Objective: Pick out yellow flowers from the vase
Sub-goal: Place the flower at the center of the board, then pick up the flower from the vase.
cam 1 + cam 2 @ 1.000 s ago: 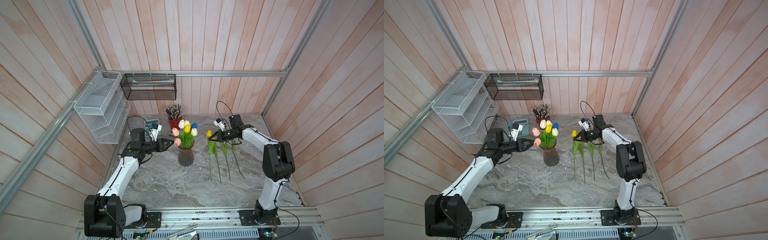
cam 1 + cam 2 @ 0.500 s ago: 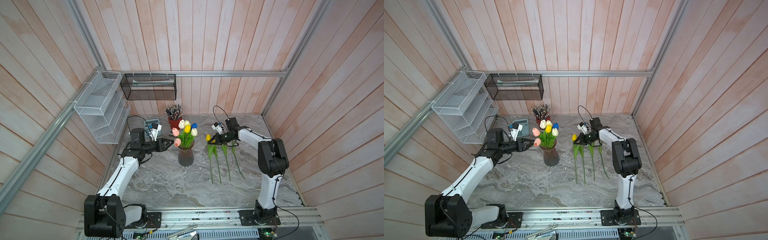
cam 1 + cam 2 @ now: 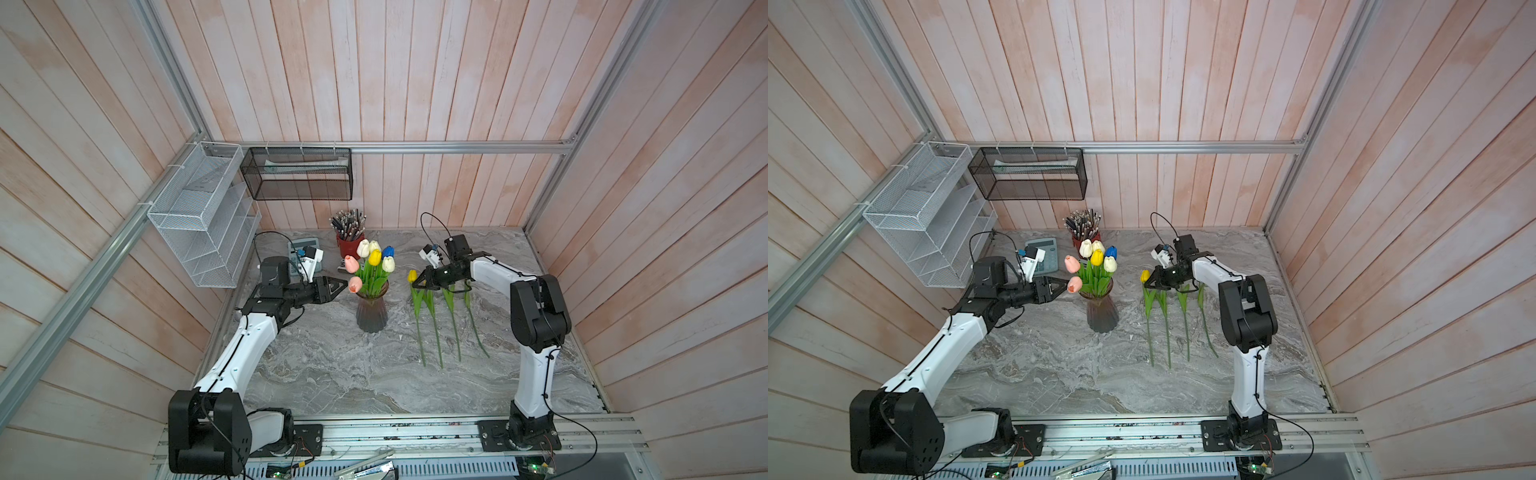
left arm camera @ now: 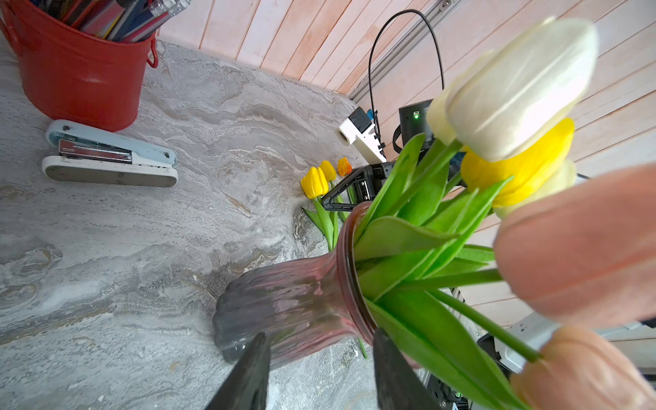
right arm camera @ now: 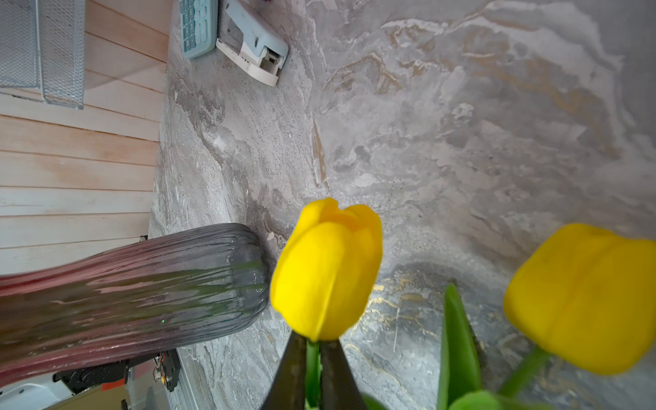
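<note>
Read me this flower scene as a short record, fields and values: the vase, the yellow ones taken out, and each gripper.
Vase: upright on the marble table, holding white, pink and blue tulips plus one yellow tulip
Stems out: four, at least two yellow, side by side on the table beside the vase
Right gripper: shut on the stem of the tulip nearest the vase, under its head
Left gripper: open, empty, near the vase rim

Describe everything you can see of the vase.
The vase is dark grey-brown, ribbed and translucent, glass-like, reddish toward its narrow neck and flared rim. It stands upright on the marbled table, holding the green stems of white, pink and blue tulips and one yellow tulip. The left end effector is open beside its rim, not gripping it.
</note>
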{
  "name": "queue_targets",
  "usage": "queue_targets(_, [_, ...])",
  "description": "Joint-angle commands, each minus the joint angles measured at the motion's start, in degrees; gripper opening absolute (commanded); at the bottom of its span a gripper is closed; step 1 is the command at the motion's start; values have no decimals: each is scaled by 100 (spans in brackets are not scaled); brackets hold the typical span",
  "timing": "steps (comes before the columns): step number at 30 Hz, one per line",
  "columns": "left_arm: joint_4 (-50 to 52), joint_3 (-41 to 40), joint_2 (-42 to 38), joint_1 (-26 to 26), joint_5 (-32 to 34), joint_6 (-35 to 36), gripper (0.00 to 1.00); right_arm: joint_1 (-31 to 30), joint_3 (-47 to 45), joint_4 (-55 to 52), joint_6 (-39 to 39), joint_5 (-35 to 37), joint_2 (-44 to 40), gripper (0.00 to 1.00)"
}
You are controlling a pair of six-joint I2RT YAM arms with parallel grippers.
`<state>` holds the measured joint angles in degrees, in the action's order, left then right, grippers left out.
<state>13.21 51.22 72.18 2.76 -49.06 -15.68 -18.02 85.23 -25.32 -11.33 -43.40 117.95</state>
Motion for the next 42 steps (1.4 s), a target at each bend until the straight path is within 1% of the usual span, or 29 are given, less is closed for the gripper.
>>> queue_targets(1, [-91, 37, -39, -31, -42, 16, 48, -21, 148, -96, 17, 205, -153, 15])
queue_targets(6, [-78, 43, -46, -33, -40, 30, 48, -26, 162, -201, 69, 332, -322, 18])
queue_targets(9, [-56, 46, -55, -39, -26, 39, 48, -91, 145, -171, 158, 465, -630, 18])
queue_targets(12, [-56, 47, -46, -36, -12, 39, 48, -257, -6, 81, 330, 729, -1231, 20])
queue_targets(16, [-64, 48, -28, -31, 11, 38, 48, -368, -324, 519, 299, 1010, -2093, 21])
queue_targets(20, [-49, 54, -22, -42, 17, 39, 48, -512, -856, 1068, 330, 1405, -3047, 21])
queue_targets(24, [-39, 63, -22, -47, 35, 39, 48, -973, -1562, 1779, 511, 1895, -4030, 22])
queue_targets(29, [-41, 63, -16, -57, 59, 27, 48, -1429, -2110, 2449, 322, 1921, -4827, 22])
queue_targets(34, [-90, 27, -25, -57, 90, -7, 48, -1956, -2281, 2880, 188, 1912, -5042, 19])
queue_targets(38, [-168, -22, -27, -57, 64, -41, 48, -2586, -2381, 3275, 289, 2390, -4914, 15])
queue_targets(42, [-189, -18, -24, -57, 33, -56, 48, -2934, -2292, 3442, 241, 2856, -4522, 13])
